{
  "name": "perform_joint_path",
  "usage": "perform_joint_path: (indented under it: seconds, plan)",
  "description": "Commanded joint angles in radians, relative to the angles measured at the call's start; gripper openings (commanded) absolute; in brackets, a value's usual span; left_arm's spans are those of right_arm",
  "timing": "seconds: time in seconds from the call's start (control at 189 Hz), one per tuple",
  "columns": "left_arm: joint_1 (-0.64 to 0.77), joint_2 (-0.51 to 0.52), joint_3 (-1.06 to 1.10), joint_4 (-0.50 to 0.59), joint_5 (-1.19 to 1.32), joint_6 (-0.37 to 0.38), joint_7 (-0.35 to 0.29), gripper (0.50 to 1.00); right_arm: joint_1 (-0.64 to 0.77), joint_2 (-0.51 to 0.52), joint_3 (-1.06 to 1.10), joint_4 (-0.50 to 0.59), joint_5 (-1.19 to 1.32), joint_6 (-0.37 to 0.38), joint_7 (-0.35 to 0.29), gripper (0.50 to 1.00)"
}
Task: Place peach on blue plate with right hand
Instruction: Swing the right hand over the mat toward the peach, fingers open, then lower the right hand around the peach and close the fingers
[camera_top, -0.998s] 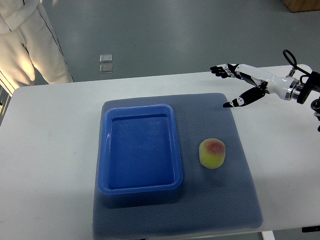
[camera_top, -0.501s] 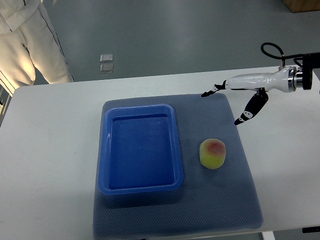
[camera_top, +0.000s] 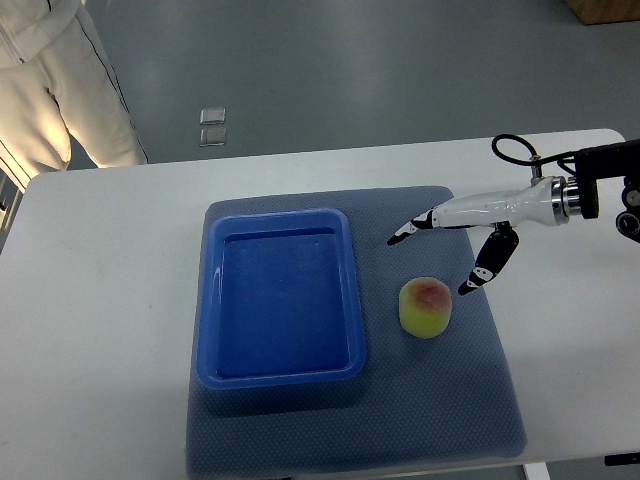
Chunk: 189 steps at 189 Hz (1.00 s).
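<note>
A yellow-green peach (camera_top: 425, 306) with a red blush sits on the grey mat (camera_top: 440, 400), just right of the blue plate (camera_top: 282, 375), a rectangular blue tray that holds nothing. My right hand (camera_top: 435, 258) comes in from the right edge and hovers just above and to the right of the peach. Its fingers (camera_top: 408, 230) point left and the thumb (camera_top: 478, 276) points down beside the peach, spread wide and not touching it. The left arm does not show.
The mat lies on a white table (camera_top: 100, 300). A person in white trousers (camera_top: 50, 90) stands beyond the far left corner. Two small clear squares (camera_top: 211, 126) lie on the floor behind the table.
My right hand has moved down and left from the table's far right corner toward the peach. It now stands spread just above it. Peach and tray have not moved.
</note>
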Motion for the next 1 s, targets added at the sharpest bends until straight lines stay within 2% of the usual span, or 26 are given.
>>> perform_joint_path:
  seconds: [0.0, 0.19, 0.195, 0.238, 0.48, 0.713, 0.992]
  plan:
    - [0.0, 0.0, 0.0, -0.002, 0.0, -0.001, 0.0, 1.0, -0.026, -0.001, 0.0, 0.009, -0.007, -0.012, -0.001, 0.928]
    - [0.0, 0.0, 0.0, -0.002, 0.0, 0.0, 0.0, 1.0, -0.066, 0.002, 0.0, 0.009, -0.01, -0.044, -0.001, 0.928]
    - [0.0, 0.0, 0.0, -0.002, 0.0, 0.0, 0.0, 1.0, -0.083, 0.002, 0.0, 0.009, -0.012, -0.065, -0.001, 0.928]
    - [0.0, 0.0, 0.0, -0.002, 0.0, 0.0, 0.0, 1.0, -0.095, 0.002, 0.0, 0.009, -0.012, -0.085, -0.002, 0.928]
    - [0.0, 0.0, 0.0, -0.002, 0.0, -0.001, 0.0, 1.0, -0.135, 0.01, 0.0, 0.009, -0.012, -0.131, -0.005, 0.928]
    - [0.0, 0.0, 0.0, -0.002, 0.0, 0.0, 0.0, 1.0, -0.166, 0.045, 0.0, 0.009, -0.012, -0.165, -0.011, 0.928]
    - [0.0, 0.0, 0.0, -0.002, 0.0, 0.0, 0.0, 1.0, -0.187, 0.07, 0.0, -0.002, -0.027, -0.171, -0.015, 0.928]
